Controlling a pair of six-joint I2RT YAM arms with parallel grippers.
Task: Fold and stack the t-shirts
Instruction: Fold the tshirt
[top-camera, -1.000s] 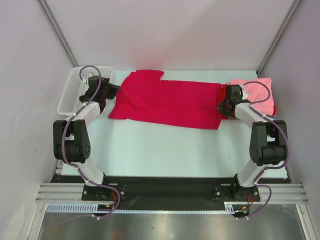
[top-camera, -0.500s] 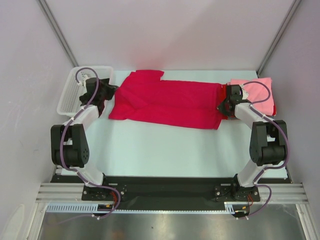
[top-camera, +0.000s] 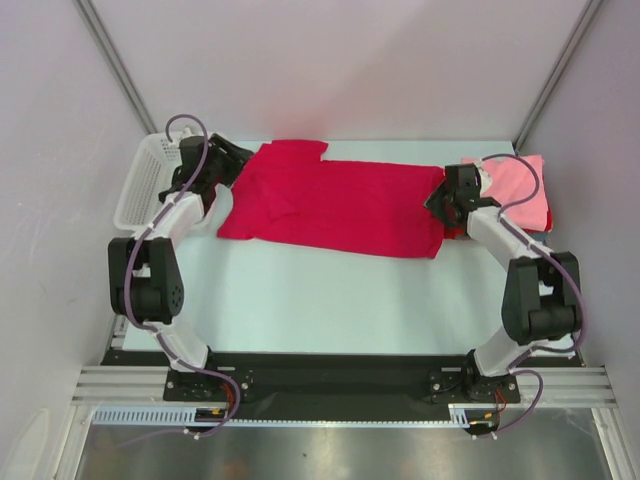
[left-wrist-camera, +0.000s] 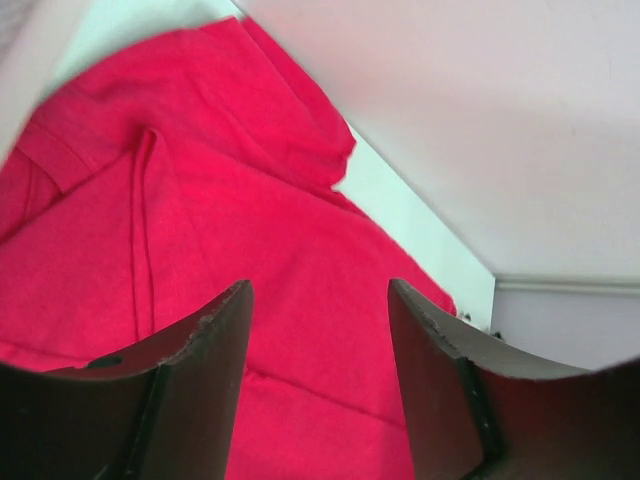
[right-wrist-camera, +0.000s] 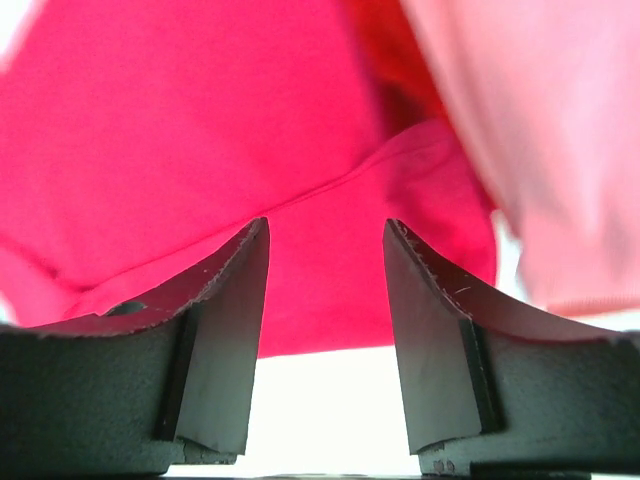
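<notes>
T-shirts, two sure: one crimson t-shirt (top-camera: 340, 205) spread across the far tabletop (top-camera: 330, 300), one pink t-shirt (top-camera: 520, 185) folded, far right. Strip of darker red (right-wrist-camera: 405, 70) beside the pink one; cannot tell if a third. Baskets: one white basket (top-camera: 140, 185), far left. Arms: two, left arm (top-camera: 150, 280) and right arm (top-camera: 535, 290). Claws: two, left claw (top-camera: 236, 159), right claw (top-camera: 435, 200), two fingers each.

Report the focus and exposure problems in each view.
Top external: even light, sharp, only faint shadows around the red t-shirt. Left wrist: that t-shirt slightly soft, the left claw dark with little detail. Right wrist: pink t-shirt out of focus, table blown out white below the right claw.
</notes>
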